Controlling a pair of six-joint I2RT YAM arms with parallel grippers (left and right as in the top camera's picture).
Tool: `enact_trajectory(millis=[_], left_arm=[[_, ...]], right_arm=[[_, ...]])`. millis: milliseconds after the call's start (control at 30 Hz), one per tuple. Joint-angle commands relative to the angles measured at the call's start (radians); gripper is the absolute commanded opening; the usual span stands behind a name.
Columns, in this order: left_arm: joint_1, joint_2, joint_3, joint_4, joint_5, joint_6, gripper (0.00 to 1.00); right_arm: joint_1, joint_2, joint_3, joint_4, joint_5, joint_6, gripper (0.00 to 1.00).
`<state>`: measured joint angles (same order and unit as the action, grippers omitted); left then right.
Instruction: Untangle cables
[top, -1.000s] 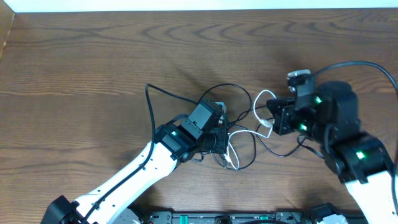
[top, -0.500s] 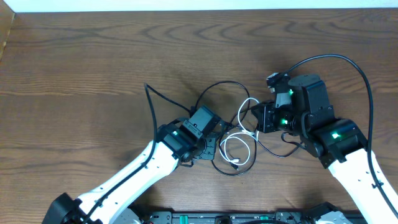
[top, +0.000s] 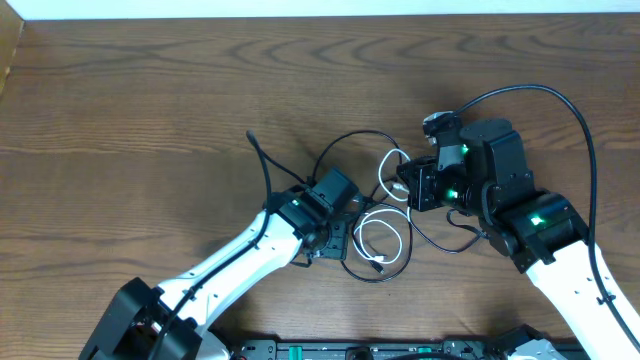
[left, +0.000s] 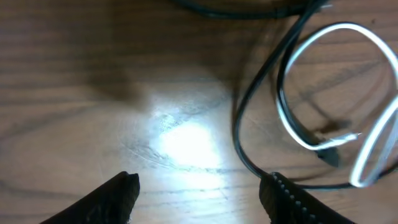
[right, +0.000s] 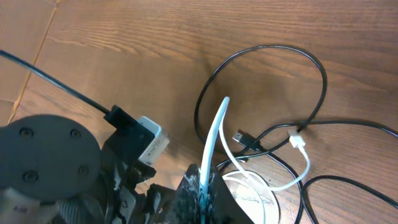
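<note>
Dark wood-grain table (top: 150, 90), perhaps pale wall (top: 300, 8)

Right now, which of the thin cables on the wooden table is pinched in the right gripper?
The short white cable: it rises from the shut right gripper, while the thin black cables lie loose on the table.

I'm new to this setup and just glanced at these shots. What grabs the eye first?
A knot of black cables with one bright white cable coiled among them, at the centre of the table between both arms. The right gripper pinches the white cable, while the left gripper hangs open over bare wood.
</note>
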<state>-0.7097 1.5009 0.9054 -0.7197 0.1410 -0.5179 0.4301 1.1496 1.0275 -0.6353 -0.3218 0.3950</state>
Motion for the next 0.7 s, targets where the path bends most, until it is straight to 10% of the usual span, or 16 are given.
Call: enact_trajectory(millis=[0, 233, 667], left_arm=[[0.048, 0.001, -0.006, -0.010, 0.162, 0.039, 0.68], [0.247, -0.018, 0.031, -0.051, 0.481, 0.141, 0.68], [0.489, -0.025, 0.028, -0.117, 0.468, 0.140, 0.69]], right_arm=[[0.006, -0.014, 0.002, -0.003, -0.007, 0.008, 0.01], [0.006, -0.014, 0.002, -0.008, -0.007, 0.008, 0.01], [0.006, -0.014, 0.002, -0.023, -0.007, 0.007, 0.01]])
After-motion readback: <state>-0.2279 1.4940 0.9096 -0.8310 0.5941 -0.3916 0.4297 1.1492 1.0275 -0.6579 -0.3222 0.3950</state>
